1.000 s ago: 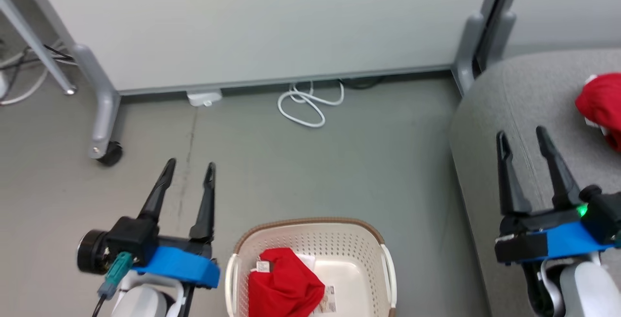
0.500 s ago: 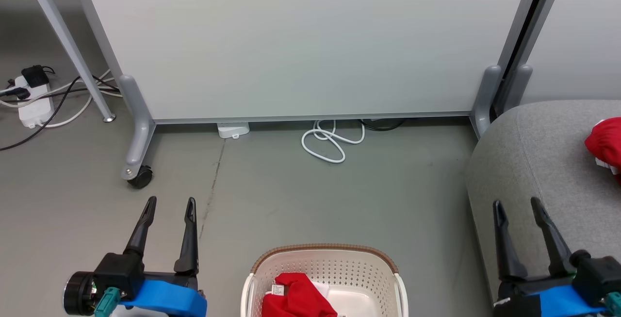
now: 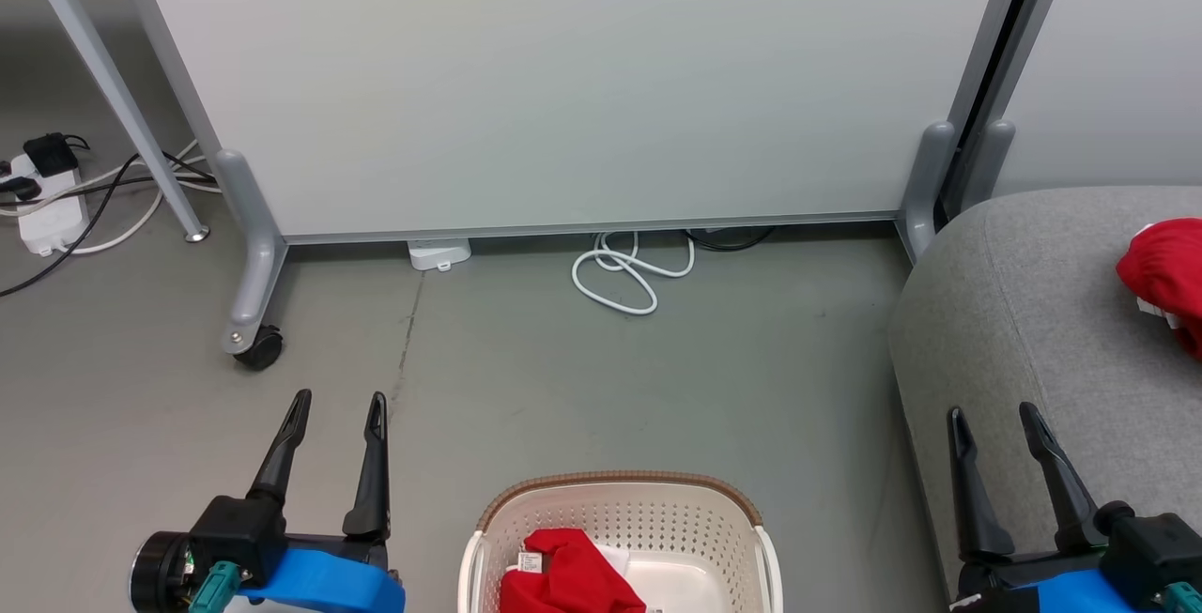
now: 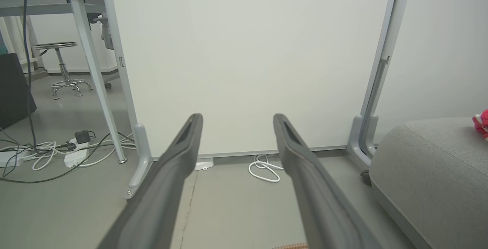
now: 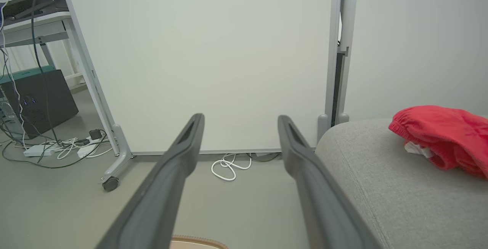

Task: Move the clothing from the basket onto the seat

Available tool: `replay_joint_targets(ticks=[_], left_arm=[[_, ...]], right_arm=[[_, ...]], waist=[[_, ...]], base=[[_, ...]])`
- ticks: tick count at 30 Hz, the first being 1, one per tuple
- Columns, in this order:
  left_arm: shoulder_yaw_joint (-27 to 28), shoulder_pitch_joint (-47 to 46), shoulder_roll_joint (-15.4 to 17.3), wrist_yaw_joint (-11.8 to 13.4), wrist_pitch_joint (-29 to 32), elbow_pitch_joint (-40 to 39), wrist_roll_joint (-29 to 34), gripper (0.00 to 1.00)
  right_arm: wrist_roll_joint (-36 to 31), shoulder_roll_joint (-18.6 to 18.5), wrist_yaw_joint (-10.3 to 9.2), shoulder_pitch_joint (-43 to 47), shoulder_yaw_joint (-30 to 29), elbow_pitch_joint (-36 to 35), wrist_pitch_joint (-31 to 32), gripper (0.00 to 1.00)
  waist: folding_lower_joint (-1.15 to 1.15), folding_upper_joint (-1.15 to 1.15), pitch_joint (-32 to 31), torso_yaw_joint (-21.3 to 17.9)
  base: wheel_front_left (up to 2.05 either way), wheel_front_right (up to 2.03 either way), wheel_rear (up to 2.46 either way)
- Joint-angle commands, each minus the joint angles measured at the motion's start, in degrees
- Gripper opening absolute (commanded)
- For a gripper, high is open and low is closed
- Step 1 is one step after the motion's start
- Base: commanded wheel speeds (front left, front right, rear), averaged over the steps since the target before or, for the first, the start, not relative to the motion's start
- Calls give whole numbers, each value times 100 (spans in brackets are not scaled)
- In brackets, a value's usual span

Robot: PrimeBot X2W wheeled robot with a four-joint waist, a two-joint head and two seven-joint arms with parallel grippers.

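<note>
The cream basket (image 3: 714, 524) with a brown rim sits on the floor at the bottom centre of the head view, holding one red piece of clothing (image 3: 568, 575) with a white tag. A second red garment (image 3: 1164, 275) lies on the grey seat (image 3: 1024, 313) at the right, also seen in the right wrist view as clothing (image 5: 442, 136) on the seat (image 5: 381, 188). My left gripper (image 3: 338, 406) hangs open and empty to the left of the basket. My right gripper (image 3: 991, 421) is open and empty over the seat's front edge.
A white partition panel (image 3: 563, 78) on grey wheeled feet (image 3: 254, 341) stands behind. A coiled white cable (image 3: 624, 275) lies at its base. A power strip with cables (image 3: 47, 200) sits at the far left by a table leg (image 3: 103, 87).
The head camera has tilted up, so the whole picture slid down and more of the partition shows. Both grippers stay open and empty; the garments have not moved.
</note>
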Motion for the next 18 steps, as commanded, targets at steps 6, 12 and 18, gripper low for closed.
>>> replay_joint_targets(ticks=[6, 12, 18], left_arm=[[88, -85, -49, -85, -15, 67, 99, 100], [-241, -532, 79, -165, -15, 288, 283, 100], [-933, -1487, 258, -214, -15, 1034, 230, 100]], right_arm=[[20, 19, 3, -22, 37, -25, -3, 100], [-83, 16, 3, -276, 92, -115, -3, 100], [-127, -89, 3, -808, 200, -229, -3, 100]], waist=[[0, 0, 30, -65], [0, 0, 180, -212], [0, 0, 724, -423]], base=[[0, 0, 0], [0, 0, 0], [0, 0, 0]])
